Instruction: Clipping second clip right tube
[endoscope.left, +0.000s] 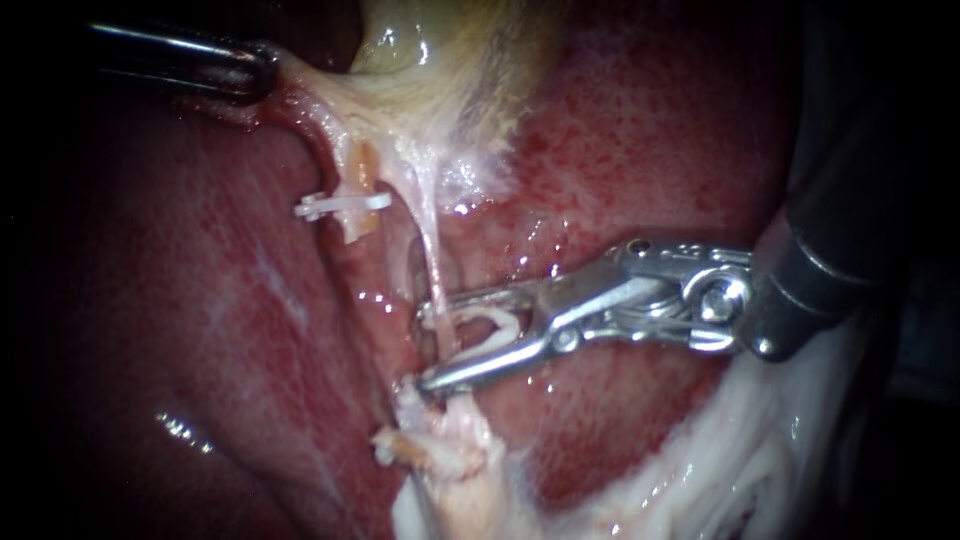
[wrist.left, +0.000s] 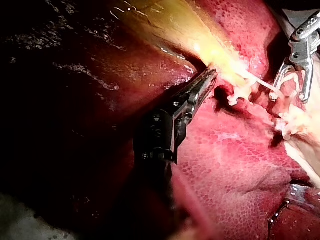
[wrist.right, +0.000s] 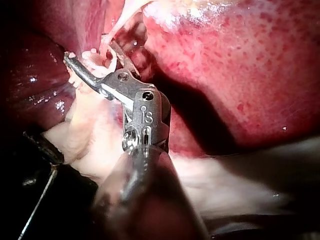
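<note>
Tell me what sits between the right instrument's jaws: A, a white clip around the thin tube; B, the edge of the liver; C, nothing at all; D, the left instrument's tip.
A: the right instrument holds a white clip in its jaws, straddling the thin tube.

We see the thin, pale, glistening right tube (endoscope.left: 428, 230) stretched taut, running from yellowish tissue above down to frayed white tissue below. A curved white plastic clip (endoscope.left: 497, 322) sits unclosed between the wide-set jaws of our right instrument (endoscope.left: 425, 347), its mouth facing the tube (which crosses at the jaw tips). Its arms straddle the tube.
</note>
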